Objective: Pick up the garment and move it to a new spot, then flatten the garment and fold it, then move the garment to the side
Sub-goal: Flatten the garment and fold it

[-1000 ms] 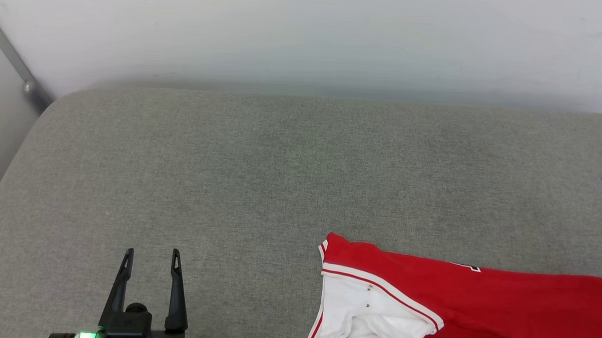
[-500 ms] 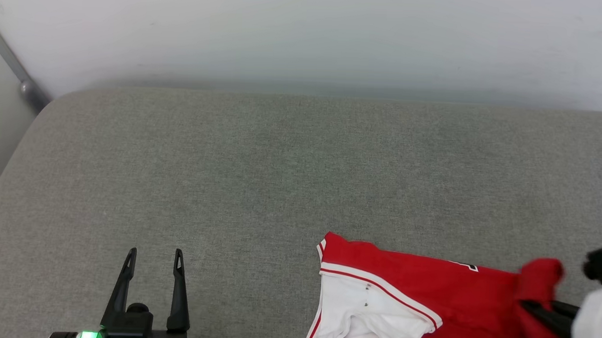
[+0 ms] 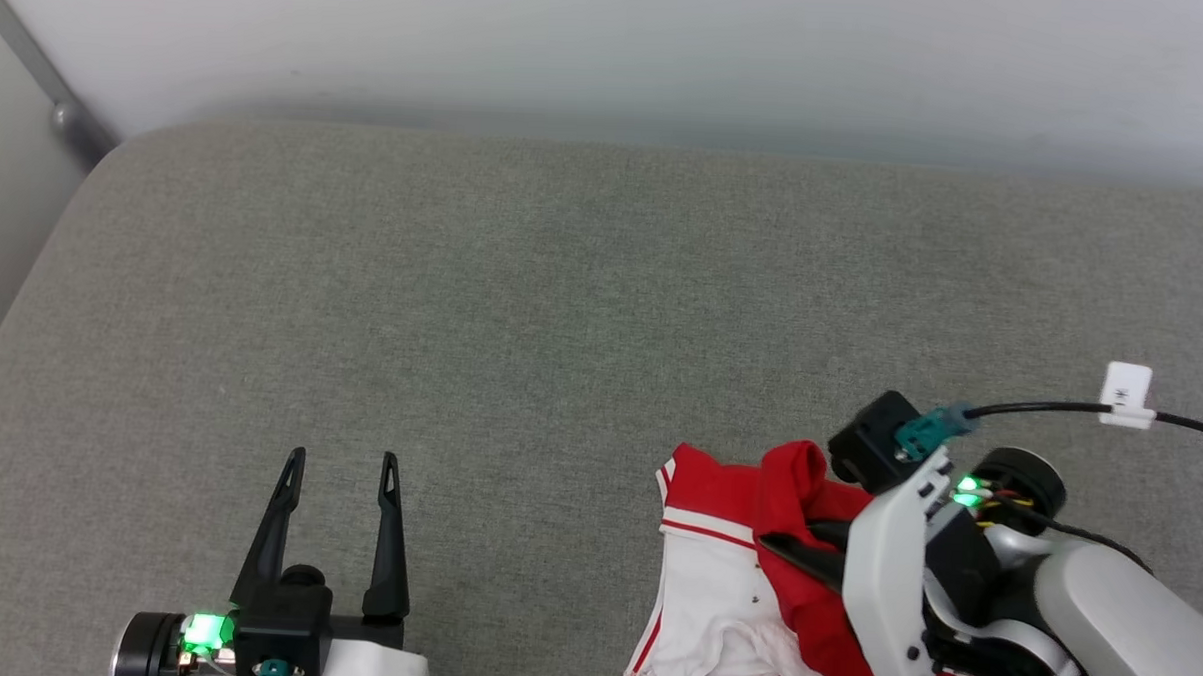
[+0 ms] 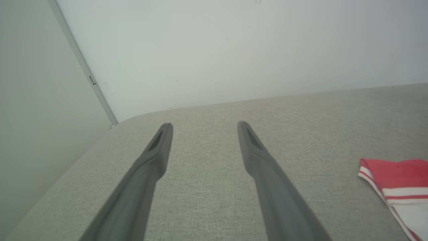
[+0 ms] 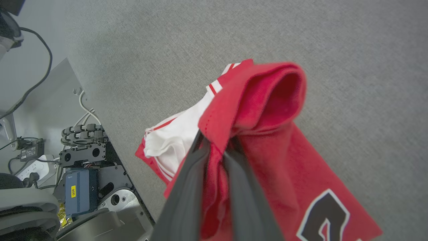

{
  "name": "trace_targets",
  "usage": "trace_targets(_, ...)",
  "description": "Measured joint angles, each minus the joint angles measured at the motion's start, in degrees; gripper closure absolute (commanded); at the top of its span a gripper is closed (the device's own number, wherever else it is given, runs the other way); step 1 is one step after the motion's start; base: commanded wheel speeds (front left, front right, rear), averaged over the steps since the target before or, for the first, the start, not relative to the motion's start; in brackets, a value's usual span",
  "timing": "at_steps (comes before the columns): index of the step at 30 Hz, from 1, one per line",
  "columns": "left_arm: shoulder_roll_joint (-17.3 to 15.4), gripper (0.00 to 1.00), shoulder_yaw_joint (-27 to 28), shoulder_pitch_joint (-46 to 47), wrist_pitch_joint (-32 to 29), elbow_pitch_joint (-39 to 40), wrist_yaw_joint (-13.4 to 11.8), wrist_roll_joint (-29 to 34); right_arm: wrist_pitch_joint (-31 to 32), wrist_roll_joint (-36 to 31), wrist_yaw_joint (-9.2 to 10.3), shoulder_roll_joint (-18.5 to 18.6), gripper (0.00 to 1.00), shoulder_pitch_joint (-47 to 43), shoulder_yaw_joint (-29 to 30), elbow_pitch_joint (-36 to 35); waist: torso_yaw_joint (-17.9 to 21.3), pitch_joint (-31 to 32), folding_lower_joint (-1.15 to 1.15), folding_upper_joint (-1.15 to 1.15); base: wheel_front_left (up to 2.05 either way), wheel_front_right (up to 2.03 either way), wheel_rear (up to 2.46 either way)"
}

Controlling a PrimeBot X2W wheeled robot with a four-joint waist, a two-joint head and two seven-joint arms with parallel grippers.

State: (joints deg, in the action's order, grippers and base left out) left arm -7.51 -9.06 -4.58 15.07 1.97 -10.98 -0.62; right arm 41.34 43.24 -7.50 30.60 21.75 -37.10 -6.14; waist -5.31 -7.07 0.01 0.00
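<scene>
Garment (image 3: 721,492) handling looks to be in the folding step. At the near left, the left gripper (image 3: 343,456) hovers over the bare grey fabric surface (image 3: 523,305). Its fingers are spread wide and hold nothing, well apart from the cloth. To its right, at the near right of the surface, the garment lies partly folded, with a white sleeve (image 3: 702,622) edged in striped trim at its left end. Further right, the right gripper (image 5: 216,144) has its fingers narrowed on a fold of red cloth that stands raised above the rest. Part of the black, white-outlined print (image 5: 321,217) shows beside those fingers. Most of the garment seems to rest on the surface. By my reading, the carry to a new spot and the flattening are done, and the rest of the folding and the move aside are left to do.
</scene>
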Motion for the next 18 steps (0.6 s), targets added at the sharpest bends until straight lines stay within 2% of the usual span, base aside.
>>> trace_targets(6,0.7,0.0,-0.48,1.69,0.0,-0.01,0.42,0.03,-3.18,-1.66,-0.01,-3.65,1.0,7.95,-9.94,11.67,-1.54,-2.2,0.0,0.0,0.0,0.0,0.0)
trace_targets(10,1.02,0.0,-0.66,2.41,-0.01,-0.22,0.51,0.01,-5.45,-2.54,0.0,-4.36,1.0,10.87,-15.49,19.62,-2.52,-3.3,0.0,0.0,0.0,0.0,0.0)
trace_targets(14,1.27,0.0,-0.74,2.46,0.0,-0.54,0.48,0.01,-9.31,-1.44,-0.01,-4.94,1.0,12.11,-19.01,23.7,-2.94,-3.24,0.0,0.0,0.0,0.0,0.0)
trace_targets(15,1.31,0.0,-0.54,2.35,0.0,-0.58,0.43,-0.01,-10.4,-1.21,-0.01,-4.88,0.96,12.52,-20.01,23.91,-2.82,-3.03,0.0,0.0,0.0,0.0,0.0)
trace_targets(16,1.31,0.0,-0.44,2.14,0.0,-0.66,0.42,-0.1,-11.58,-1.52,-0.01,-4.53,0.79,13.03,-21.47,23.75,-2.66,-2.77,0.0,0.0,0.0,0.0,0.0)
trace_targets(17,1.32,0.0,-0.34,1.77,-0.01,-0.76,0.47,-0.13,-13.52,-1.89,-0.01,-4.02,0.55,13.48,-22.27,23.48,-2.48,-2.44,0.0,0.0,0.0,0.0,0.0)
trace_targets(18,1.32,0.0,-0.29,1.3,-0.01,-0.93,0.54,-0.13,-15.5,-2.0,-0.01,-3.65,0.0,13.8,-22.37,23.21,-2.27,-2.08,0.0,0.0,0.0,0.0,0.0)
